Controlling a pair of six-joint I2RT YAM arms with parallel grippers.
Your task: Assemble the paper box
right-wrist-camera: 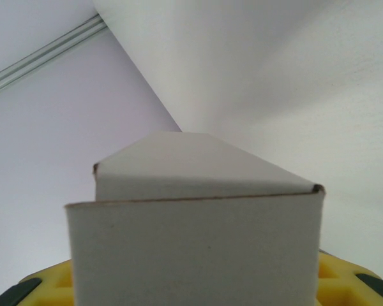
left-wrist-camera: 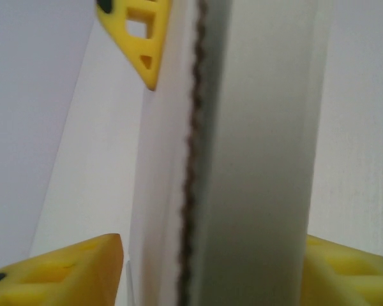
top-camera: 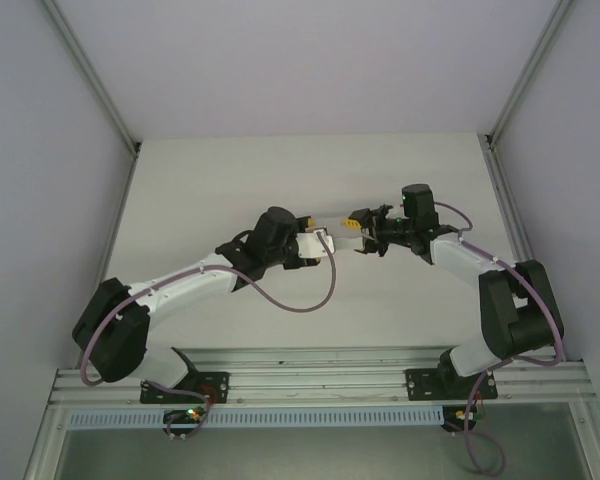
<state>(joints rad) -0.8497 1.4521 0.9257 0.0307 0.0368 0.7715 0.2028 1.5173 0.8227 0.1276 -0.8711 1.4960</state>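
**Jaws.** The right jaws are clenched on the paper box (right-wrist-camera: 191,255), with yellow fingers (right-wrist-camera: 348,284) flat against two of its sides. The left jaws stand astride the opposite end of the box, their yellow fingers (left-wrist-camera: 70,271) close on either side of its raw cut edge (left-wrist-camera: 190,159). Whether they press the card or stand just off it cannot be told.

**Box.** It hangs in the air over the middle of the bench (top-camera: 230,180), with one folded panel (right-wrist-camera: 198,162) sloping back behind the near wall.

**Hazards.** The card looks thin, so a hard squeeze from the left jaws would likely buckle a wall. An uneven pull between the two arms could twist the box, spring the panel open or drag the box out of the right jaws and down onto the bench. One right-arm fingertip (left-wrist-camera: 143,38) sits just beside the box, near the left fingers, so a small misalignment could make the fingers clash.

**Surroundings.** The left arm's purple cable (top-camera: 315,300) loops on the base side of the box, apart from it. The enclosure walls (top-camera: 40,150) and the frame post (top-camera: 95,80) stand well apart from the box and appear to obstruct nothing.
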